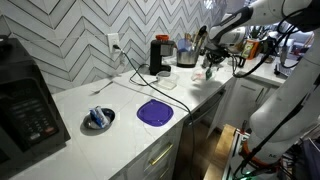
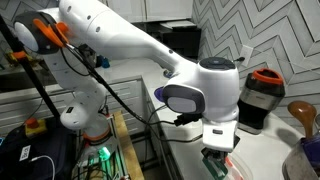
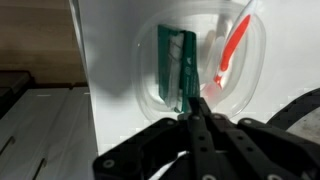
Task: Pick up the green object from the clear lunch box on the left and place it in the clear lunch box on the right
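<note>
In the wrist view a flat green object [image 3: 172, 62] stands out from my fingertips over a round clear lunch box [image 3: 140, 80] that also holds an orange-red utensil [image 3: 232, 50]. My gripper [image 3: 190, 102] is shut, its fingers pinched on the lower edge of the green object. The box sits on the white counter close to its edge. In both exterior views the gripper [image 1: 207, 66] [image 2: 218, 162] points down at the counter. A second clear container [image 1: 166, 82] lies on the counter nearby.
A purple lid [image 1: 154, 112] and a bowl with a blue item [image 1: 99, 119] lie on the white counter [image 1: 120, 140]. A black appliance [image 1: 25, 105] stands at one end and a coffee maker [image 1: 159, 55] against the tiled wall. A metal utensil holder stands by the gripper.
</note>
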{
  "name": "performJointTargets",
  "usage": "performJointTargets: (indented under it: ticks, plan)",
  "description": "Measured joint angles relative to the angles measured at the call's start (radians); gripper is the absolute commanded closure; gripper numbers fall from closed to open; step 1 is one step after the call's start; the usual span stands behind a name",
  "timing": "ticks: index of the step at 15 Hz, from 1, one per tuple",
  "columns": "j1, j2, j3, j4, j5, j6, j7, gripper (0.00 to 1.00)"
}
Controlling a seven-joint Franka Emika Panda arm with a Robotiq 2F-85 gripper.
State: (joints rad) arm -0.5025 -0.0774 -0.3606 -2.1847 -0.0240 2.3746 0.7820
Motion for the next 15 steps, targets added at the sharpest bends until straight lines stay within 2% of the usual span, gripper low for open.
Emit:
performJointTargets:
  ticks: [2, 5, 11, 13, 15]
  plan:
    - [0.001, 0.011, -0.007, 0.001, 0.007, 0.0, 0.0, 0.66]
    - [0.002, 0.014, -0.015, 0.009, 0.016, 0.009, -0.01, 0.44]
    - [0.029, -0.078, -0.014, 0.013, 0.047, 0.126, -0.182, 0.01]
    - [0.038, -0.112, -0.013, 0.012, 0.072, 0.136, -0.234, 0.0]
    - [0.062, -0.144, -0.011, 0.01, 0.125, 0.139, -0.342, 0.0]
